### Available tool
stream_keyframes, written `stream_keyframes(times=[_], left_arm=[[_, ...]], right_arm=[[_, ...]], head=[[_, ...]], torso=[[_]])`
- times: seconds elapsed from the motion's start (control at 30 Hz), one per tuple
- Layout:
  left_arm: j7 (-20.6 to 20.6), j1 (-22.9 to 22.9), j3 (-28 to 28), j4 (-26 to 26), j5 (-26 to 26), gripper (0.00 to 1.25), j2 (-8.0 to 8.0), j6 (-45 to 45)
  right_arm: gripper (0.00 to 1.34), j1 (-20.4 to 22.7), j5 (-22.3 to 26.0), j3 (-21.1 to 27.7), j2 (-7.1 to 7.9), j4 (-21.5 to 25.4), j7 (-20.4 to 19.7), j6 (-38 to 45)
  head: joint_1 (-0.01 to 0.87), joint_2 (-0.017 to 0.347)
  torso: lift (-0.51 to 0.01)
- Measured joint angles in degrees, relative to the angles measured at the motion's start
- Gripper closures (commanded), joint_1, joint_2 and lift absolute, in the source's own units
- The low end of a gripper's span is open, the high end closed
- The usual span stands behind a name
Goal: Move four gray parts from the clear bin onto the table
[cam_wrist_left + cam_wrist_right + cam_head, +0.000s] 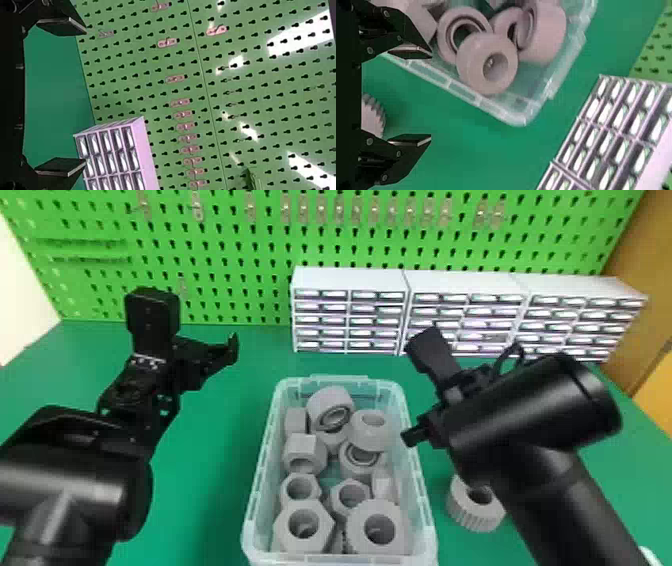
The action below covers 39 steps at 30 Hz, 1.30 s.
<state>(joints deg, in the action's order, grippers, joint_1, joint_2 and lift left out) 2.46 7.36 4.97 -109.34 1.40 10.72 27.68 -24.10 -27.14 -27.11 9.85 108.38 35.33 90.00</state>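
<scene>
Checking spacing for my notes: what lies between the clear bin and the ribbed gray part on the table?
In the head view, only bare green tabletop separates the clear bin from the ribbed gray part.

Both the left arm [75, 480] and right arm [525, 400] are smooth, glossy black, built of thick rounded cylinders; the right one has a ring-edged end cap. A thin black cable [512, 347] loops at its wrist. The left wrist carries a black round-cornered block [152, 312] and small white markings [146, 362]. The left claw [210, 357] and right claw [422, 431] are black, angular; gray round screw heads [370, 50] dot the latter.
</scene>
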Motion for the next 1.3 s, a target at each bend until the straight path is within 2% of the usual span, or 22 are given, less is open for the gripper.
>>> stream_keyframes(times=[0.67, 1.3], left_arm=[[0.00, 0.10, 0.28, 0.00, 0.17, 0.12, 0.00, 0.04], [0.00, 0.14, 0.27, 0.00, 0.18, 0.12, 0.03, 0.18]], right_arm=[[0.51, -3.37, 9.92, -6.78, 1.37, -5.84, 0.00, 0.00], [0.52, -4.36, 10.44, -7.42, 1.97, -6.16, 0.00, 0.00]], head=[[0.686, 0.026], [0.686, 0.026]], torso=[[-0.050], [-0.050]])
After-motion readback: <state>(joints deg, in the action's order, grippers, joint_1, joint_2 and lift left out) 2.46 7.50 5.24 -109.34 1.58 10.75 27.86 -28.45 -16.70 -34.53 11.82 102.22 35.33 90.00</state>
